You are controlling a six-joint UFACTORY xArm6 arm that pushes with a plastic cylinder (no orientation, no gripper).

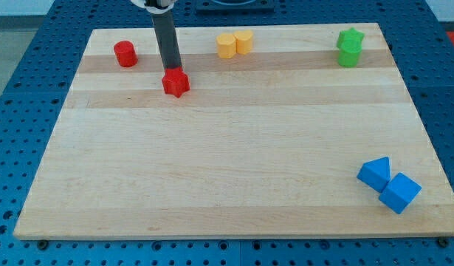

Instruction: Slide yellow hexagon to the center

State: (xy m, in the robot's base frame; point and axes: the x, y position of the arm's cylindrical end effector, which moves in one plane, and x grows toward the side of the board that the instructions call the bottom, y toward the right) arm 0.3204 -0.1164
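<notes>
The yellow hexagon [227,46] sits near the view's top edge of the wooden board [227,162], a little left of middle. A second yellow block [243,41] touches its right side. My tip [172,70] stands left of the hexagon, right at the top of a red star-shaped block [176,83], touching or nearly touching it. The rod rises straight up out of the view's top.
A red cylinder [125,54] stands at the top left. Two green blocks [350,47] sit together at the top right. A blue triangle [375,174] and a blue cube [399,193] touch each other at the bottom right. Blue perforated table surrounds the board.
</notes>
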